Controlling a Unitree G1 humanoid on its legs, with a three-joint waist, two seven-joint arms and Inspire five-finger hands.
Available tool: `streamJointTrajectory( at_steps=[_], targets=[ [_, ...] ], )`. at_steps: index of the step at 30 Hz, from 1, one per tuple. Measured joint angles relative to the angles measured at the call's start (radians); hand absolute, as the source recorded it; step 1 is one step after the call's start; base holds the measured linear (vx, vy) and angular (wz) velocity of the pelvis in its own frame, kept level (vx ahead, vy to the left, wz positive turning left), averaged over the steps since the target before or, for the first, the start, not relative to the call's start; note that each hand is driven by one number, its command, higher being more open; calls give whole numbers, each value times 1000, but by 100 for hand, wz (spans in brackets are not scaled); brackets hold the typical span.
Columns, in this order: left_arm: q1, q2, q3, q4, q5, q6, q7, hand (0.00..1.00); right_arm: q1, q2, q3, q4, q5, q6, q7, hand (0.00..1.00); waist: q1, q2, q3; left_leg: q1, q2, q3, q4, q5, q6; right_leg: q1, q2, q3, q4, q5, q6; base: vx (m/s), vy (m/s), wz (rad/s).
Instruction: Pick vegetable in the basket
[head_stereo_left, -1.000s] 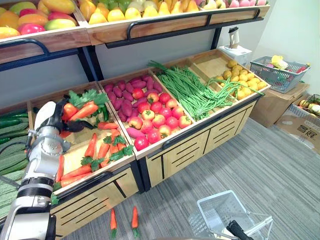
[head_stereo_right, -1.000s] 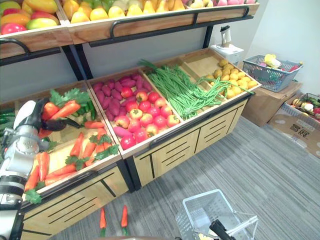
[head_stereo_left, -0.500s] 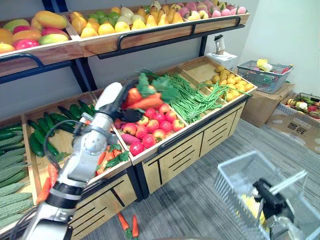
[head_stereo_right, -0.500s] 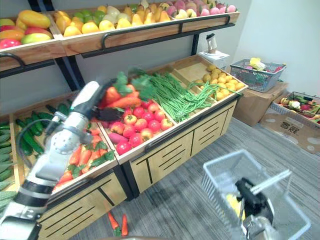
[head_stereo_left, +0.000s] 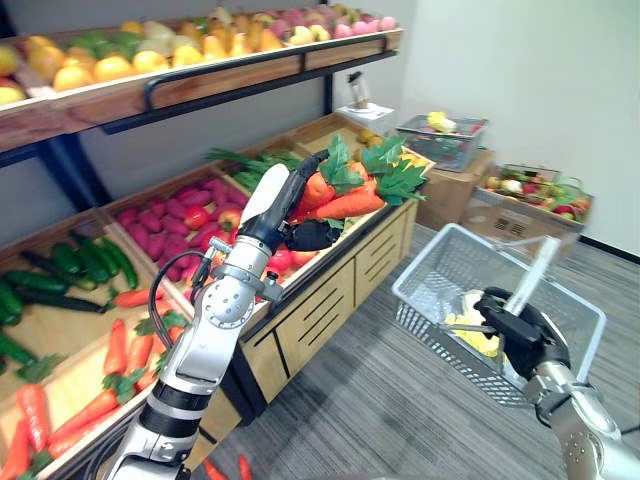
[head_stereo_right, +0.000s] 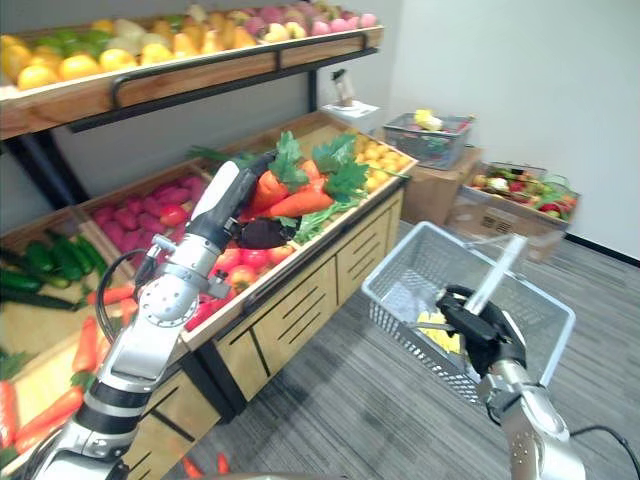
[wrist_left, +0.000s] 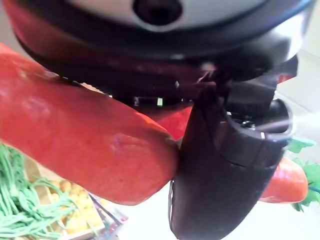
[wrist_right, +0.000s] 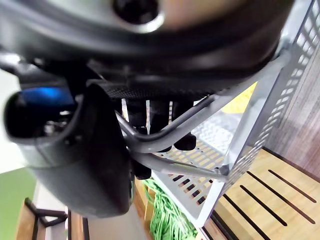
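My left hand (head_stereo_left: 308, 231) is shut on a bunch of orange carrots (head_stereo_left: 338, 197) with green leafy tops, held in the air above the front edge of the produce stand. In the left wrist view the carrots (wrist_left: 85, 145) press against my thumb (wrist_left: 220, 175). My right hand (head_stereo_left: 518, 330) is shut on the handle of a grey plastic basket (head_stereo_left: 440, 270), held out to the right of the carrots and lower. Something yellow (head_stereo_left: 470, 335) lies inside the basket. The right wrist view has the basket handle (wrist_right: 170, 132) under my curled fingers.
The wooden stand (head_stereo_left: 330, 290) holds red apples (head_stereo_left: 195, 215), cucumbers (head_stereo_left: 80, 262) and more carrots (head_stereo_left: 90, 400). An upper shelf (head_stereo_left: 200, 70) of fruit runs above. Boxes and another basket (head_stereo_left: 440, 140) of goods sit by the far wall. Two carrots (head_stereo_left: 228, 468) lie on the floor.
The camera has swung right. My left hand has carried the carrots right, out past the stand's front edge, and my right hand has raised the basket closer to them.
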Motion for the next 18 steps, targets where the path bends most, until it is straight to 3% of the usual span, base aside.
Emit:
streamJointTrajectory(
  at_steps=[1,2,3,5,8,11,15,18],
  targets=[
    [2,3,-1,-6,0,-2,12,0,-4,-17,19,-29,0,5,15,0,3,13,2,14,-36,-56,-85,-20,9,-41,27,33,47,-6,7,-72,169,-121],
    [2,6,-1,-10,0,-2,19,0,-4,-17,19,-47,1,9,22,0,2,11,4,21,-47,-59,-114,-19,-20,-59,30,47,65,-11,13,-85,143,-93],
    [0,9,-1,-20,0,-2,30,0,-4,-20,19,-87,2,15,38,0,-8,-15,19,21,-76,-38,-143,-1,-46,-87,17,62,83,-14,24,-59,57,-38],
    [1,10,-4,-21,1,0,30,0,-4,-22,19,-135,1,25,46,0,-16,-32,30,24,-106,-17,-153,10,-44,-105,-6,76,84,-8,36,-75,80,-28],
    [-11,13,-36,-29,1,0,23,0,-3,-22,19,-156,1,30,62,0,-14,-32,28,45,-135,0,-174,17,-33,-89,-39,80,38,12,60,-66,113,-17],
    [-17,14,-39,-82,24,-16,11,0,-3,-21,21,-172,0,33,100,0,11,-28,25,54,-142,43,-186,17,-33,-88,-66,47,-20,40,34,-26,81,-40],
    [-72,19,-51,-87,46,-27,5,0,-3,-25,62,-178,-38,34,175,0,17,-27,16,74,-140,64,-199,17,-33,-55,-82,25,-92,97,55,34,42,-15],
    [-86,28,-53,-87,58,-45,5,0,-4,-59,84,-179,-39,39,214,0,21,-24,2,77,-137,65,-208,18,-34,-34,-86,19,-143,121,53,62,29,-3]
  ],
)
